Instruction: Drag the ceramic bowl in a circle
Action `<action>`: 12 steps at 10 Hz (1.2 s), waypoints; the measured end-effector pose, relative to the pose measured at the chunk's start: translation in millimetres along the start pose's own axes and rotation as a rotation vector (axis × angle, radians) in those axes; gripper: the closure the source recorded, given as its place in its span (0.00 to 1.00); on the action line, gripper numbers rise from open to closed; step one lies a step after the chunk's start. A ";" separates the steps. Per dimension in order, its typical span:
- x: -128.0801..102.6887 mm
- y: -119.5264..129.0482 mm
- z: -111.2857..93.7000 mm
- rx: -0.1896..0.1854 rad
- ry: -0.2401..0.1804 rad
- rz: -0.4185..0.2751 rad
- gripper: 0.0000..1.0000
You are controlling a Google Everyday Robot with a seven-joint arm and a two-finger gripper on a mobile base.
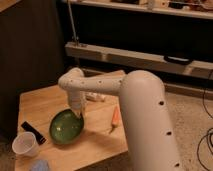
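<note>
Green and shiny, the ceramic bowl [66, 127] sits on the wooden table [40, 105], near the front edge and a bit to the left of the middle. It is wide and round. The robot's white arm [100, 85] reaches over the table from the right and bends down to the bowl. The gripper [78, 113] is at the bowl's upper right rim, touching it. I cannot tell how the gripper is set or if it has hold of the rim. A small white cup [25, 144] stands near the front left corner of the table, just to the left of the bowl. A flat black thing [33, 132] lies between the cup and the bowl. An orange carrot [115, 118] lies on the table to the right of the bowl, apart from it. Something pale blue [39, 165] shows at the bottom edge, below the cup.
</note>
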 end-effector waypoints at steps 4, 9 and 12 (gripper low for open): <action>-54.2 78.8 0.5 -0.045 -0.020 0.156 1.00; -141.5 134.7 16.1 -0.091 -0.096 0.211 1.00; -172.9 98.5 27.2 -0.061 -0.111 0.137 1.00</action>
